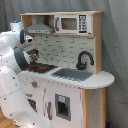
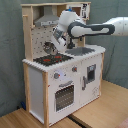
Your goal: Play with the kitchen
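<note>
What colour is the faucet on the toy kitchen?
Black. The faucet shows best in the first exterior view, curving over the grey sink of the kitchen.

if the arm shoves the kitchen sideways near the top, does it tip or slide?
Probably closer to tipping than it looks: the kitchen is tall and fairly narrow in the second exterior view. Its wood-and-panel build looks stiff, so it should move as one piece, not flex. The flat base on the wooden floor suggests a low push would slide it. The gripper hangs over the stovetop.
</note>
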You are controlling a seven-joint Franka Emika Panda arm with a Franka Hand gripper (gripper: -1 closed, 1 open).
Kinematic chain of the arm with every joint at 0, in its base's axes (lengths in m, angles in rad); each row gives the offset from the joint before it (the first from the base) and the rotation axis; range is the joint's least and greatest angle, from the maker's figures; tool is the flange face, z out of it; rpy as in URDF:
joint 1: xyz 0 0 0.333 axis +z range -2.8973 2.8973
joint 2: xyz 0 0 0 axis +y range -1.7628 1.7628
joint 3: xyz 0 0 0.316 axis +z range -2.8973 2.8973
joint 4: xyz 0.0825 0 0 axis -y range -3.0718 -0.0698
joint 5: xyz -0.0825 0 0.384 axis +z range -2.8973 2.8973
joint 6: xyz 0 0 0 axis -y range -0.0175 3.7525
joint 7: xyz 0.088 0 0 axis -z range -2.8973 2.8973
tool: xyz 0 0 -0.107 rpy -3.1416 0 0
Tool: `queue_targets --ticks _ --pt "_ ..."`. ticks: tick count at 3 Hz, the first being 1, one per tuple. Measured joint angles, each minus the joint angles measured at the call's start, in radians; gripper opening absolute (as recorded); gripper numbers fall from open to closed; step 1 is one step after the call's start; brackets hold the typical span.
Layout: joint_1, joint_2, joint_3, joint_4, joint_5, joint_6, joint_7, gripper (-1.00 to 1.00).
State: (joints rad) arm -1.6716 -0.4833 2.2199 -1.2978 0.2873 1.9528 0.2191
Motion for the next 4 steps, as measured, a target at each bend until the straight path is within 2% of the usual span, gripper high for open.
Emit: queue_targets --ticks 1,2,3,4 --pt "-0.056 -0.035 0.040 0.034 0.041 -0.027 -0.044 -1.00" --pt "-0.115 -0.036 0.120 0.038 0.041 -0.052 -0.055 -1.00" --pt "-0.170 -0.059 0.160 0.084 0.041 -0.105 -0.063 -1.00" --pt "-0.214 -0.115 0.185 0.156 0.042 -0.125 -0.063 -1.00"
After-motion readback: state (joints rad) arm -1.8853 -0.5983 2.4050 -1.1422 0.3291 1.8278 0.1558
